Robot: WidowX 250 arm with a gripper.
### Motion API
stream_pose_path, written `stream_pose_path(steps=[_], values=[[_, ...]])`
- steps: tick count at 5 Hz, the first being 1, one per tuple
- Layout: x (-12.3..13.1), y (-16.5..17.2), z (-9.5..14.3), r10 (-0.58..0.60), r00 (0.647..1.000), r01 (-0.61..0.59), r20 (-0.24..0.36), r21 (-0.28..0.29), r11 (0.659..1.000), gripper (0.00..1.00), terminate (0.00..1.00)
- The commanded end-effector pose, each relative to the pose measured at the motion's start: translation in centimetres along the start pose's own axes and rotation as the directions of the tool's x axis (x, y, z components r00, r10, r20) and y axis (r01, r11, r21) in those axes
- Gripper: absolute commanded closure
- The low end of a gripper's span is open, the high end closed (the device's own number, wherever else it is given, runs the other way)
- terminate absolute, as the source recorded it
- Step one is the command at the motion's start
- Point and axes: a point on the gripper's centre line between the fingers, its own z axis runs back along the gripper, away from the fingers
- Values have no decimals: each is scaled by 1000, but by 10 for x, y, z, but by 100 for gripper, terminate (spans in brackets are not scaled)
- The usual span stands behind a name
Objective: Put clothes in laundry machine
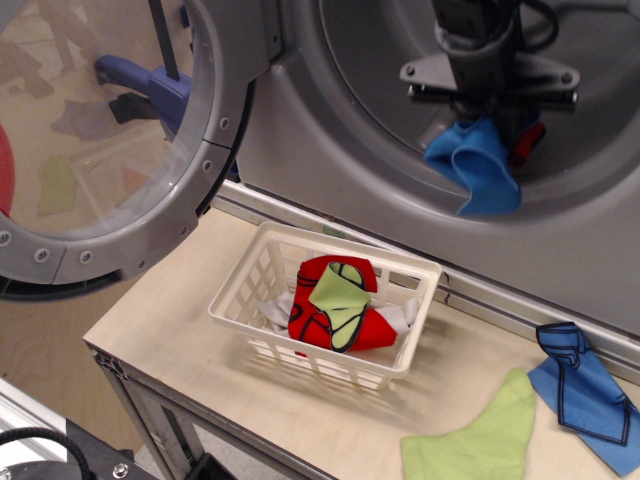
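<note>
The large grey laundry machine [300, 120] fills the back, its round bolted transparent door [90, 140] swung open to the left. My gripper [492, 115] reaches into the drum opening and is shut on a blue cloth [478, 170] that hangs from it inside the drum mouth. A red item [527, 143] shows just behind the cloth. A white basket [250, 290] on the table holds red [335, 315], light green [338, 288] and white clothes.
A green cloth [480, 435] and a blue cloth with dark stitching [585, 390] lie on the table at the right. The table's front edge runs close to the basket. The machine's sill [500, 295] runs behind the basket.
</note>
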Motion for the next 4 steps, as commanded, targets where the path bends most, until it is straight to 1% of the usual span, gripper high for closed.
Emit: stream_pose_path(steps=[1,2,3,4], values=[[35,-3,-14,-12,991,16,137,-30,999,100,0],[36,0,-21,-18,982,29,190,-56,998,0,0],[34,2,-25,-14,971,31,238,-67,997,0,0],[35,5,-25,-4,968,17,252,-50,999,0,0]])
